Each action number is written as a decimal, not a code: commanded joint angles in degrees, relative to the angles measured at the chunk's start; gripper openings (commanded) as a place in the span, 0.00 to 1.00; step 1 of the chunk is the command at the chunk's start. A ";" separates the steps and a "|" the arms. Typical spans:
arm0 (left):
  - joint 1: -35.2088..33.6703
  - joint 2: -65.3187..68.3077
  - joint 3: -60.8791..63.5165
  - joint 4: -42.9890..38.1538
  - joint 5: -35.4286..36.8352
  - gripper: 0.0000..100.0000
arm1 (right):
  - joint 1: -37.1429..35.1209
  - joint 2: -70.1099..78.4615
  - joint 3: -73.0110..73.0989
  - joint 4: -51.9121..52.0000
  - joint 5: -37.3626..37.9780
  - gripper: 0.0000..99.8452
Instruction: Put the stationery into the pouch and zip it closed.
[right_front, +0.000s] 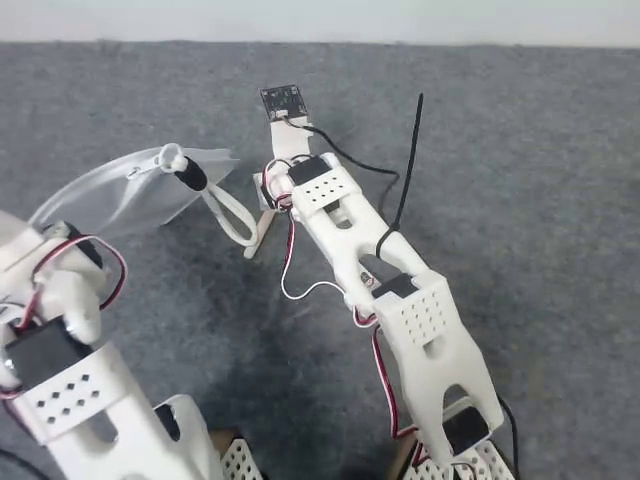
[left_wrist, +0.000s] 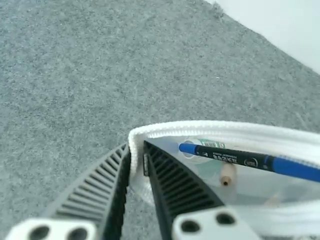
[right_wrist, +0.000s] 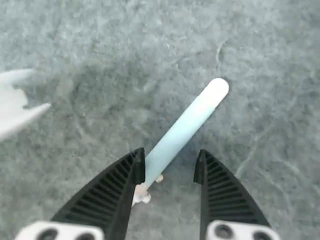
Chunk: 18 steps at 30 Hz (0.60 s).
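My left gripper (left_wrist: 136, 159) is shut on the white zipper edge of the clear pouch (left_wrist: 210, 131), holding its mouth up off the grey carpet. Inside the pouch lie a blue pen (left_wrist: 250, 161) and a wooden-tipped piece (left_wrist: 226, 177). In the high view the pouch (right_front: 120, 190) hangs from the left arm, with the black-and-white end of its strap at one corner. My right gripper (right_wrist: 170, 160) is open just above the carpet, and a pale blue pen (right_wrist: 185, 129) lies between its fingers, close to one fingertip (right_wrist: 139, 161).
A white strap loop (right_front: 230, 215) trails from the pouch toward the right arm (right_front: 340, 225). A thin black tie (right_front: 410, 150) sticks up from that arm. A corner of the pouch (right_wrist: 15, 105) shows beside the right gripper. Grey carpet (right_front: 520, 180) stretches out to the right.
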 joint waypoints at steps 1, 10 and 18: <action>0.09 0.62 -0.22 -1.85 0.18 0.01 | -0.31 0.48 -2.64 -1.19 -0.09 0.16; 0.09 0.62 -0.22 -1.85 0.18 0.01 | -0.13 0.31 -2.64 -0.84 1.67 0.01; 0.09 0.62 -0.22 -1.76 0.18 0.01 | -0.04 0.13 -2.64 1.98 4.48 0.01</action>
